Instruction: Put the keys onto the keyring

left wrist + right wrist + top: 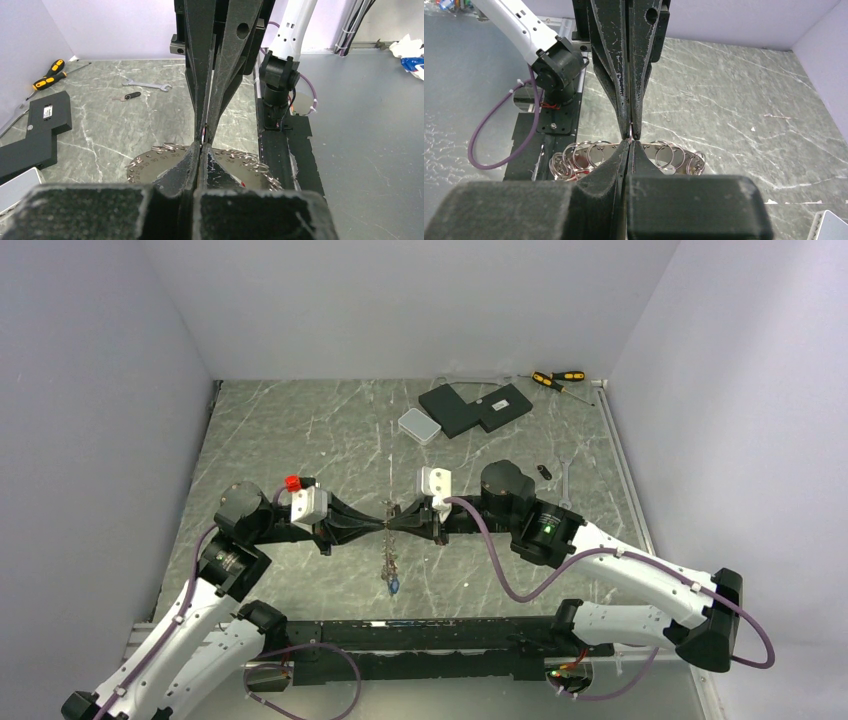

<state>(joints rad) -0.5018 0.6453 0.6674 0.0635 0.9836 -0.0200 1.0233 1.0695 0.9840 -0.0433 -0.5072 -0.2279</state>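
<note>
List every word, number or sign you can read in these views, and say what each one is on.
Small numbers, such as 30 and 32, can be read along the keyring's rim.
Small white sticker on the flat black box: something may be printed on it, but it is too small to read.

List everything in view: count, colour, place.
keyring: one, silver, hanging upright at the fingertips, mid-table
split rings: many, silver, round the keyring's rim
keys: count unclear, one blue head showing, dangling below the keyring
screwdrivers: two, yellow-black, far right corner
wrench: one, silver, right side
small fob: one, black, beside the wrench
flat slabs: apparently two, black, far centre
small box: one, pale grey, left of the slabs
table: one, grey marbled
left gripper: black, shut on the keyring's top edge
right gripper: black, shut there too, tip to tip
</note>
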